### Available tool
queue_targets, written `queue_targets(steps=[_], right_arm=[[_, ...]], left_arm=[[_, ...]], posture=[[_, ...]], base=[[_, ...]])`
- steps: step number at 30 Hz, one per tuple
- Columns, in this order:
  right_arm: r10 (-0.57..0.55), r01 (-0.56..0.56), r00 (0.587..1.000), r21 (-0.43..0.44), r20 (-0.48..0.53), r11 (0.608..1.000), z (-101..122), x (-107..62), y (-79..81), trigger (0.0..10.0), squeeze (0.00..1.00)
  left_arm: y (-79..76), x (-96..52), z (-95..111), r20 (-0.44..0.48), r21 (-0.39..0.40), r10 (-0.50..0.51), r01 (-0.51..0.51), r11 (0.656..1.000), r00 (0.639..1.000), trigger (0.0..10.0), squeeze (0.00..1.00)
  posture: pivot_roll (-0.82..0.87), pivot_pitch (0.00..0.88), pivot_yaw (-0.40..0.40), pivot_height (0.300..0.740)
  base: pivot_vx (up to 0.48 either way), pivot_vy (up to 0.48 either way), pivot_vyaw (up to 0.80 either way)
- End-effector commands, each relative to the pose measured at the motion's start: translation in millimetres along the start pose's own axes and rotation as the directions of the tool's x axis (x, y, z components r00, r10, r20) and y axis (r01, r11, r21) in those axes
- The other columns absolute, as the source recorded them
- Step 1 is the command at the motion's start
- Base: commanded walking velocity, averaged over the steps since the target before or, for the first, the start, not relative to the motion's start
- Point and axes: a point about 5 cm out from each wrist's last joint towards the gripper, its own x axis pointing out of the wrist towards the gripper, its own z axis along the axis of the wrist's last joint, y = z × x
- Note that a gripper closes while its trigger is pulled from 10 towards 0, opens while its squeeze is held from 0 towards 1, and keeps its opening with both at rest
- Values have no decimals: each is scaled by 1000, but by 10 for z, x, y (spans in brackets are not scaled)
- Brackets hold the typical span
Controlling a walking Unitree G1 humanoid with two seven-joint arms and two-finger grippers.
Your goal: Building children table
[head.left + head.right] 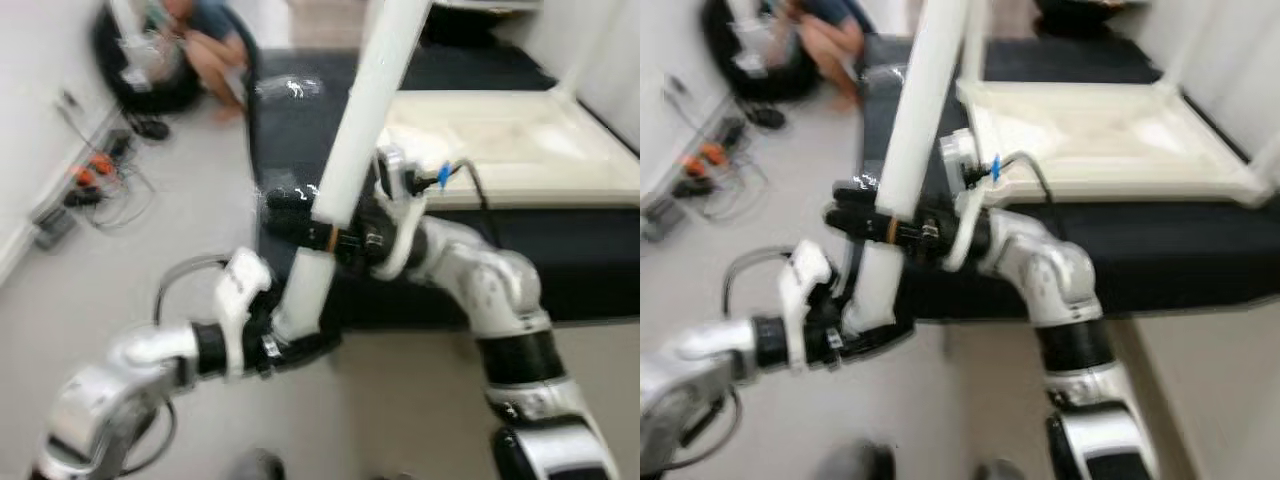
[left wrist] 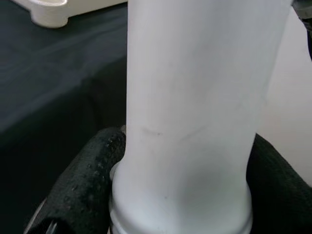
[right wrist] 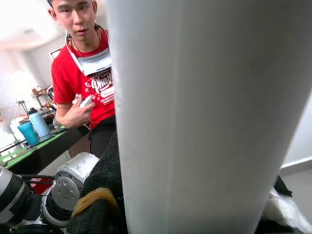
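A long white table leg [image 1: 368, 110] stands nearly upright in front of me, leaning a little to the right. My left gripper [image 1: 296, 338] is shut on its lower end; the left wrist view has the leg [image 2: 190, 117] between black padded fingers [image 2: 85, 185]. My right gripper [image 1: 315, 226] is shut on the leg higher up, still in its lower part. The white tabletop [image 1: 500, 150] lies upside down, rim up, on a black mat [image 1: 300, 130] ahead.
A person [image 1: 205, 45] sits on the floor at the back left beside a dark bag. Cables and orange items [image 1: 90, 175] lie along the left wall. In the right wrist view a person in a red shirt [image 3: 85, 83] stands behind me.
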Motion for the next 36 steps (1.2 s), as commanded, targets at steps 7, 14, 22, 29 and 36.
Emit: queue_targets(steps=[7, 14, 22, 29, 36], right_arm=[[9, -9, 1000, -19, 1, 1000, 12, 41, 26, 0, 0], [-79, 80, 997, -37, 10, 996, 33, -4, -78, 0, 0], [-395, 403, 913, -82, 99, 911, 144, -157, -400, 0, 0], [-604, 629, 769, -76, 212, 774, 310, -358, -596, 0, 0], [-793, 862, 507, -201, 338, 466, 519, -541, -700, 0, 0]], left_arm=[[105, 6, 32, 1, 35, 77, -77, 996, 997, 10000, 1000], [166, -1, 89, 16, 96, 142, -142, 985, 990, 10000, 0], [275, -60, 142, 36, 185, 243, -245, 952, 969, 10000, 0], [484, -197, 147, 73, 221, 413, -419, 881, 908, 10000, 0], [613, -278, 291, 199, 210, 582, -615, 760, 788, 10000, 0]], posture=[[66, 160, -33, 740], [65, 151, -34, 740], [63, 125, -33, 740], [64, 117, -36, 740], [67, 112, -36, 740]], base=[[0, 0, 0], [0, 0, 0], [0, 0, 0], [0, 0, 0], [0, 0, 0]])
